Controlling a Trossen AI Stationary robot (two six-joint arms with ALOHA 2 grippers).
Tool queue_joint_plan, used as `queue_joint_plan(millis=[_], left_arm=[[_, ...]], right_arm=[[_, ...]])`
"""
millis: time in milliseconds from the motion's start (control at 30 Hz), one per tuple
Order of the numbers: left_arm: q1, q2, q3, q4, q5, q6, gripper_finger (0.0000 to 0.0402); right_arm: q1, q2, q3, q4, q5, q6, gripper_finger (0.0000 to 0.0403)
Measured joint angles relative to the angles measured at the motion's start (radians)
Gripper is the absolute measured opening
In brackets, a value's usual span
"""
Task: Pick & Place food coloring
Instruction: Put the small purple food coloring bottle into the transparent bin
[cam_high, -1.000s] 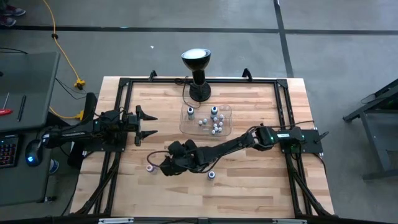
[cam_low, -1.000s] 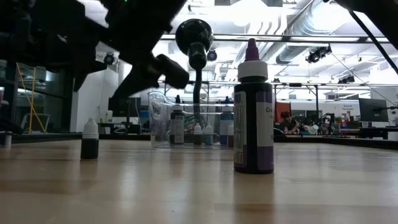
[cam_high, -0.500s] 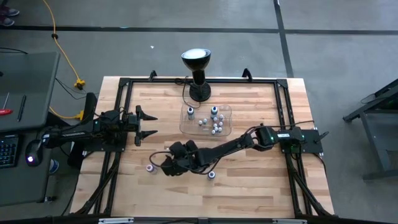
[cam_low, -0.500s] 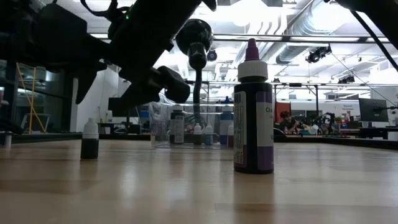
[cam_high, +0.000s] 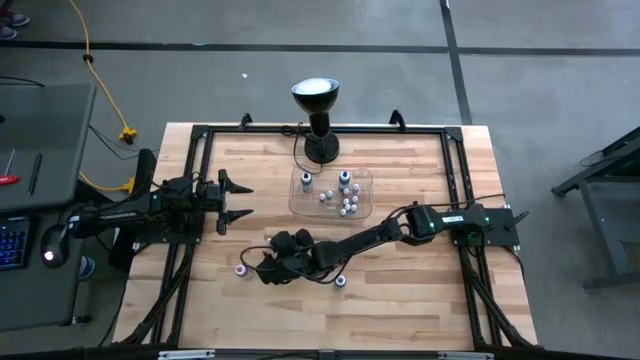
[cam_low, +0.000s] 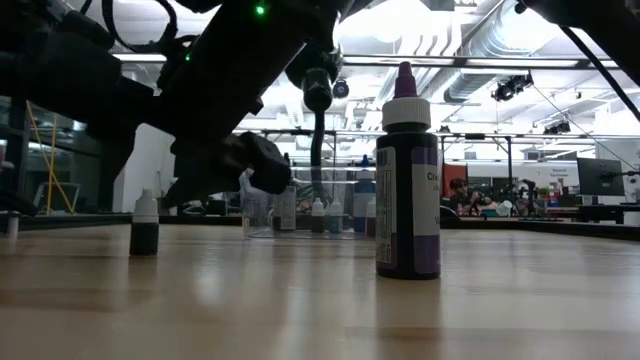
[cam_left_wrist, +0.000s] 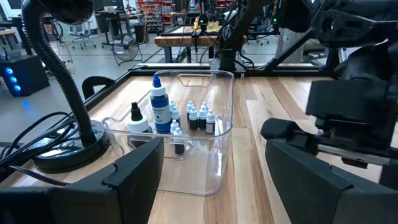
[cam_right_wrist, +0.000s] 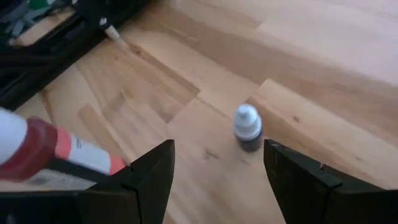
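step: reach for loose dropper bottle (cam_right_wrist: 247, 127) | right gripper (cam_right_wrist: 214, 180) part open, empty, bottle ahead between fingers | left gripper (cam_high: 240, 199) parked, spread | next: descend, straddle, close, carry to clear tray (cam_high: 300, 205)

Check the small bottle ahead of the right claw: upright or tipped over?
Upright. The small bottle stands on the table, white cap up, ahead of the open right claw; low view agrees.

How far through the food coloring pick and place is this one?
Mostly done: several bottles already stand in the clear tray. In hand: the open right gripper hangs low beside a loose bottle, nothing held yet. Left: that bottle, the purple-capped bottle and another larger bottle on the table. The left gripper waits, open.
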Motion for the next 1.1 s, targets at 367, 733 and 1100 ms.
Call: queue_joint_plan(millis=[367, 733, 1100], left_arm=[[0.0, 0.0, 0.0, 0.0, 0.0, 0.0, 0.0278], [0.0, 0.0, 0.0, 0.0, 0.0, 0.0, 0.0278], [0.0, 0.0, 0.0, 0.0, 0.0, 0.0, 0.0278]], right_arm=[[-0.015, 0.019, 0.0, 0.0, 0.022, -0.001, 0.0234], [-0.031, 0.02, 0.0, 0.002, 0.022, -0.001, 0.0231], [-0.043, 0.02, 0.0, 0.002, -0.015, -0.001, 0.0215]])
